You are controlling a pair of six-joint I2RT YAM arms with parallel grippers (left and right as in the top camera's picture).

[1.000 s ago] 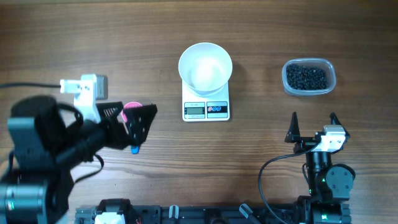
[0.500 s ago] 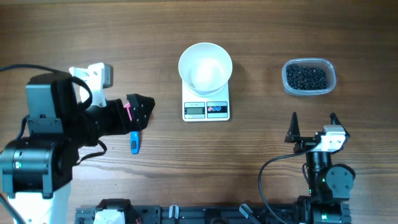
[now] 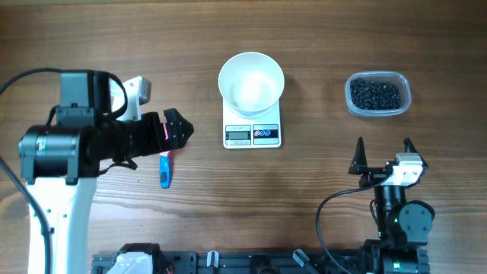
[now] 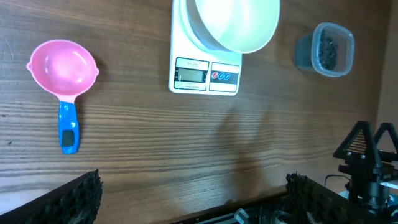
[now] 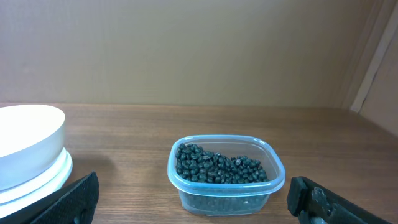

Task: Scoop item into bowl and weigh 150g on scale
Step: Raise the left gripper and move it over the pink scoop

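Observation:
The white bowl [image 3: 251,82] sits on the white scale [image 3: 252,134] at the table's middle back. The item, a heap of black beads [image 3: 374,93], fills a clear tub [image 3: 403,95] at the back right. My left gripper [image 3: 176,128] hangs open above the pink scoop, hiding its cup overhead; only the blue handle [image 3: 164,170] shows there. The left wrist view shows the whole scoop [image 4: 63,65] lying on the wood, left of the scale [image 4: 205,74] and bowl [image 4: 236,22]. My right gripper [image 3: 383,148] stands open near the front, facing the beads [image 5: 217,165], with nothing between its fingers.
The right arm's base and cable [image 3: 335,205] sit at the front right edge. A black rail [image 3: 228,262] runs along the front of the table. Bare wood lies between the scoop, the scale and the tub [image 5: 225,193].
My left arm has come down and turned, keeping its open gripper over the scoop's cup. The scoop, bowl, scale, tub and right arm have not moved.

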